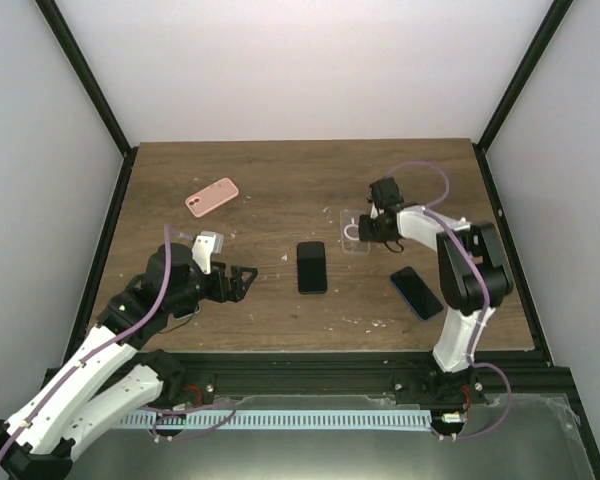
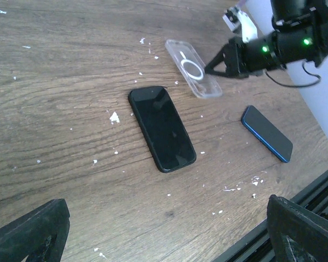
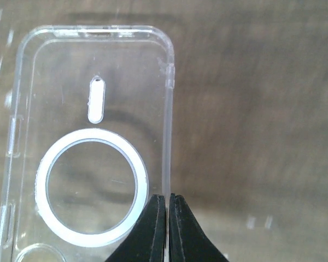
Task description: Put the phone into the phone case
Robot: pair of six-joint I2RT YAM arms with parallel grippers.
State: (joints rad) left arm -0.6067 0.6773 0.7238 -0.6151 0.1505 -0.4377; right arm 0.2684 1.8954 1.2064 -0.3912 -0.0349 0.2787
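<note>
While the left gripper (image 1: 242, 283) hangs high over the brown wooden table (image 1: 280, 170) with its two black fingers (image 2: 33, 229) spread wide and nothing between them, the black rectangular smartphone (image 1: 312, 267) lies flat and screen-up at the middle of the board, untouched. Taking that phone as the centre of the dial in the overhead view, the left gripper sits at about 8 o'clock, near it but clearly apart, with its open jaws turned toward it.

At about 4 o'clock, a little nearer the arm bases, lies a second dark smartphone with a blue edge (image 1: 416, 292), flat and skewed, well apart from the black one and beside the right arm's upright link.

Farther back, at about 1 o'clock, sits the clear plastic phone case with a white ring on its back (image 1: 350, 238), its open side up. The right gripper (image 3: 168, 218) is pinched tight on the case's long side wall: in the wrist view the thin clear rim runs straight in between the two closed black fingertips. Whether the case rests fully on the wood or is tipped slightly cannot be told.

Farthest away, at about 10 o'clock, a pink rounded phone-shaped slab (image 1: 212, 197) lies flat and angled, well apart from everything else.
</note>
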